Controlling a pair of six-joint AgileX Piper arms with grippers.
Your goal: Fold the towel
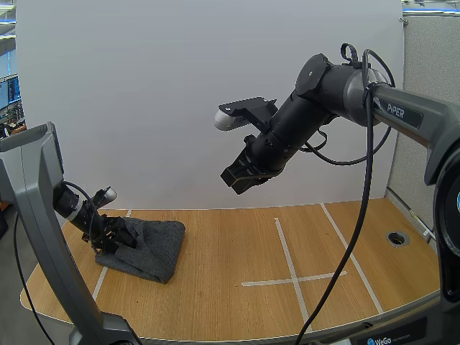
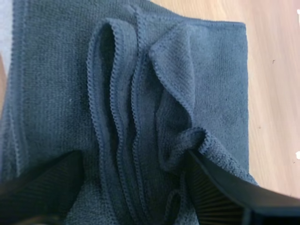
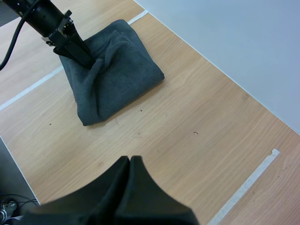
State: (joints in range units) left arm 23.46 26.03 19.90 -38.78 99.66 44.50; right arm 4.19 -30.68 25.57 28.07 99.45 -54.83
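The table (image 1: 215,302) is open wood across its middle and right, with the right gripper (image 1: 241,180) hanging high above it — the only obstacles sit at the far left, the bunched towel (image 1: 154,248) and the left gripper (image 1: 117,239) open at its folds.

towel (image 2: 56,93): edges cut off | left hand (image 1: 117,241): tips buried in folds
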